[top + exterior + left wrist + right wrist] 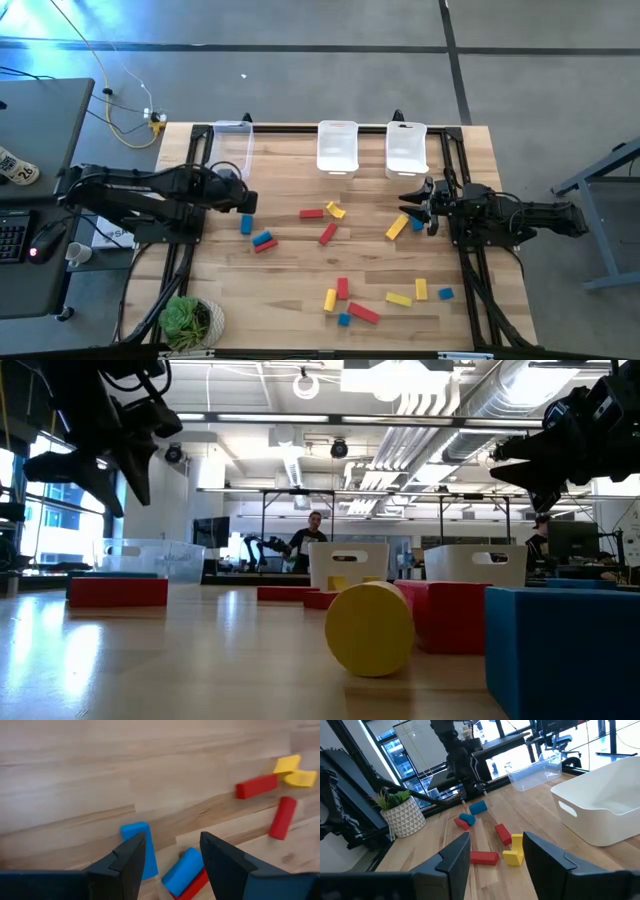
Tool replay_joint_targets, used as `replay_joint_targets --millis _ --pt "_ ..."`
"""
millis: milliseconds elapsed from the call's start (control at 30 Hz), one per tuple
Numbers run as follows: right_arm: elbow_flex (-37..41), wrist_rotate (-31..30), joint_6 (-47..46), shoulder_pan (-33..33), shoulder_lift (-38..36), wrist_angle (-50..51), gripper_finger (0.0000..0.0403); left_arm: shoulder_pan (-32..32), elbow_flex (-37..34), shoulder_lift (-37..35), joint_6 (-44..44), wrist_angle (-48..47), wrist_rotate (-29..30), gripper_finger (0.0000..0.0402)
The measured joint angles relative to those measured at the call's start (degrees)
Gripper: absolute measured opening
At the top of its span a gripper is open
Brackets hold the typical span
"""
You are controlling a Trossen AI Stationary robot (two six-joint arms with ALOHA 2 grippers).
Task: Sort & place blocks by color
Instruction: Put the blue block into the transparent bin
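Left tool (245, 201): parted, holding nothing, raised over the counter's (290, 285) left half, in front of the clear bin (232, 145). Just ahead of its tips lies a blue block (141, 849); a second blue bar (183, 870) rests against a red bar (191, 885) a little further on. In the left wrist view the first blue block sits partly behind one finger (130, 862), its long axis roughly in line with the fingers rather than across the gap; a small sideways shift would probably be needed before closing.

Right tool (412, 201): also parted and empty, raised near the right rail, in front of the rightmost white bin (406, 147). A yellow bar (397, 227) lies just beside it, slanted; a small blue piece may lie under the tips, though the overhead view is too cluttered to be sure.

Remaining blocks: a red and yellow cluster (324, 211) at centre, well apart from either tool, and a mixed scatter (385, 296) near the front edge, on the right arm's side.

Clearance: open wood around the left blue pair; a potted plant (189, 322) occupies the front left corner. A middle white bin (337, 146) stands at the back edge between the other two.
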State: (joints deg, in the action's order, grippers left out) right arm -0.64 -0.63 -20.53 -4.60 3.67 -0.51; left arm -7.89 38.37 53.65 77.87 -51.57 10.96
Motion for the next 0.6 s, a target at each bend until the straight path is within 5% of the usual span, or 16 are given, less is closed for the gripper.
replay_joint_targets --millis 600 --pt "0.0 0.0 0.0 0.0 0.0 0.0 0.0167 5.6 0.0 12.2 9.2 -0.1 1.3 0.0174"
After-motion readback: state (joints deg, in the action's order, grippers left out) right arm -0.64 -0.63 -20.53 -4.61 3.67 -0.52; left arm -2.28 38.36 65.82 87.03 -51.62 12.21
